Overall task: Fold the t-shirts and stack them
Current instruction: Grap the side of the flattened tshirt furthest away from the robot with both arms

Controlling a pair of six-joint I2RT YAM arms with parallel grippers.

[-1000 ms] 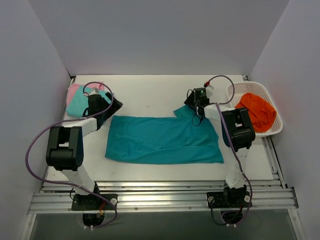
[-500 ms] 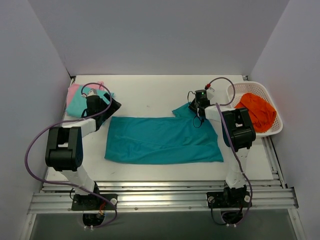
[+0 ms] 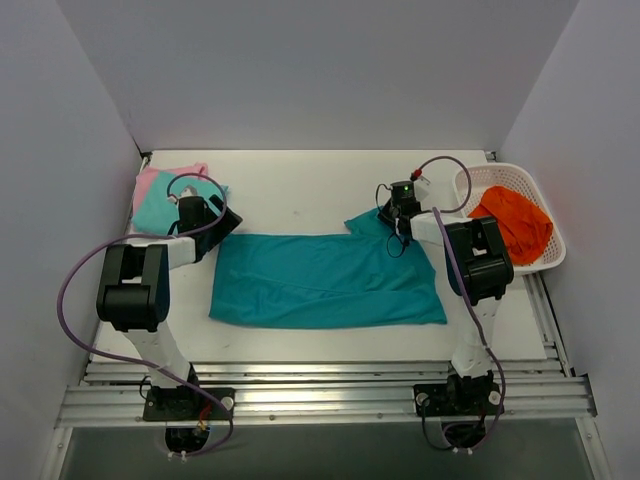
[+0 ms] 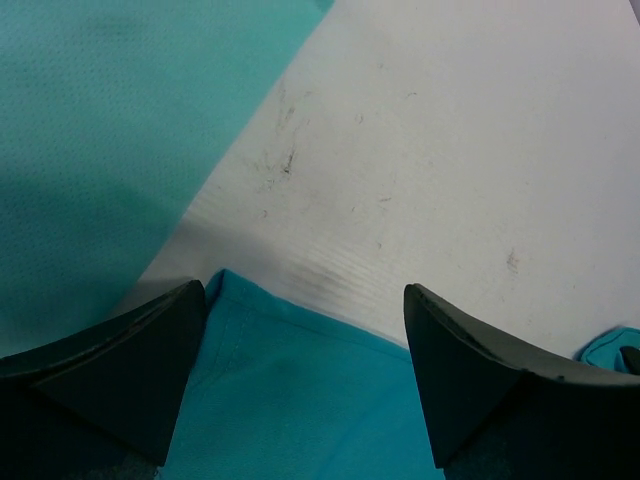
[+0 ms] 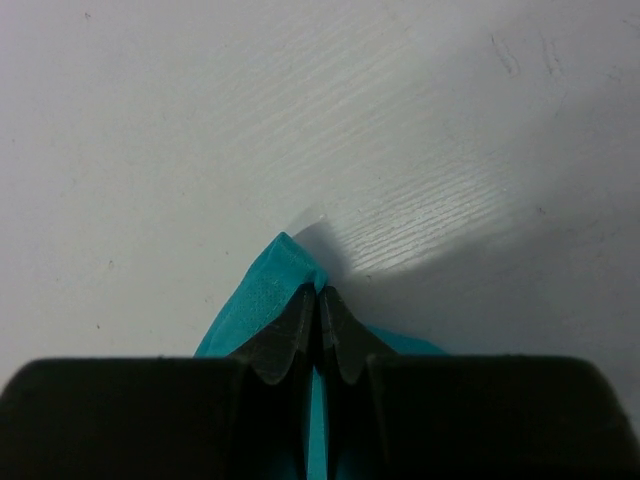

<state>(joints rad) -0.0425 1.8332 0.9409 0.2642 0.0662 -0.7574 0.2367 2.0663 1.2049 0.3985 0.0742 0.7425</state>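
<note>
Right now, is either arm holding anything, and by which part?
The right gripper pinches the deep teal t-shirt by its far right tip. The left gripper, fingers open above the far left corner, holds nothing.

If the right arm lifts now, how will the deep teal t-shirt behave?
Probably floppy: the deep teal t-shirt lies flat with soft creases, so it should drape and trail. Likely light, since the right fingers pinch only one corner.
</note>
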